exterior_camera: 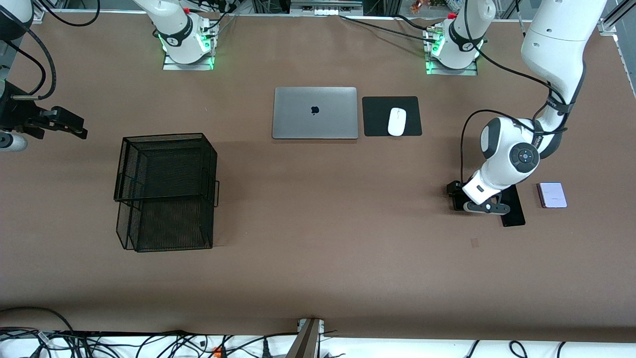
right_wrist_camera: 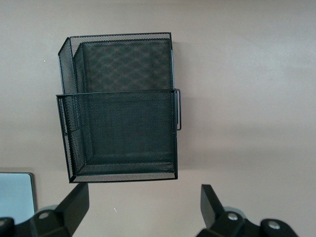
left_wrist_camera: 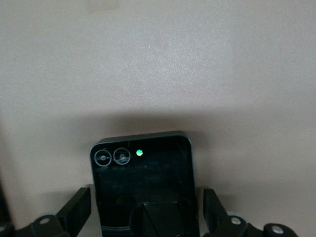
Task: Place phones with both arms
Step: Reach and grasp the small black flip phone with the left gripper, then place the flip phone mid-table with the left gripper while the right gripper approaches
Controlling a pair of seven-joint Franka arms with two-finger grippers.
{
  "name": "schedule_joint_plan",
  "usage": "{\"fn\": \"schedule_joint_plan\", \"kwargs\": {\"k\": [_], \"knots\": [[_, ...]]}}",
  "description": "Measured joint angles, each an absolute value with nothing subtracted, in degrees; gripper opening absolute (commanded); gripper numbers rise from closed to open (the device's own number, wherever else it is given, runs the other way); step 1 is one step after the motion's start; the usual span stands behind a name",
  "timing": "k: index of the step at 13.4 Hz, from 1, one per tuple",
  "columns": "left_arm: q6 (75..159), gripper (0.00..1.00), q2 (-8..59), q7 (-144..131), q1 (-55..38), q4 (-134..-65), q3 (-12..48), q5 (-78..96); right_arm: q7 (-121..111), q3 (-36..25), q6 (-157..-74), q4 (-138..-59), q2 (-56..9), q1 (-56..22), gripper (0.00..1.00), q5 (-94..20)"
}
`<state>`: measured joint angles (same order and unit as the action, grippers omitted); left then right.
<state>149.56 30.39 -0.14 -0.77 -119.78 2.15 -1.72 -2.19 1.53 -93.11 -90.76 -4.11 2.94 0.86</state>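
**Left claw straddling the black phone**

The long black phone (left_wrist_camera: 143,190) lies flat on the brown desk (exterior_camera: 318,209), directly under the left claw (exterior_camera: 472,199), between its open fingers. The right claw (exterior_camera: 67,124), also open, waits above the black wire-mesh basket (right_wrist_camera: 118,108).

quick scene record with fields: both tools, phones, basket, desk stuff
left tool: open, astride the long black phone, not gripping
right tool: open, waiting above the mesh basket
long black phone: partly under the left arm
lilac phone: beside it
laptop: closed
mouse: on black pad
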Motion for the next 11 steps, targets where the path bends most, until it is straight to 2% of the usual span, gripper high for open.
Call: {"fn": "schedule_joint_plan", "kwargs": {"k": [1,2,6,11], "knots": [[149.7,0.43,30.5,-0.1,-0.8,-119.8,2.2,-1.7,-2.2,1.5,-93.1,-90.8,-4.1,2.9,1.0,0.9],[149.7,0.29,30.5,-0.2,-0.8,-119.8,2.2,-1.7,-2.2,1.5,-93.1,-90.8,-4.1,2.9,1.0,0.9],[148.2,0.27,30.3,-0.6,-0.8,-118.0,2.4,-1.7,-2.2,1.5,-93.1,-90.8,-4.1,2.9,1.0,0.9],[124.2,0.28,28.4,-1.2,-0.9,-101.7,7.1,-1.7,-2.2,1.6,-93.1,-90.8,-4.1,2.9,1.0,0.7]]}}
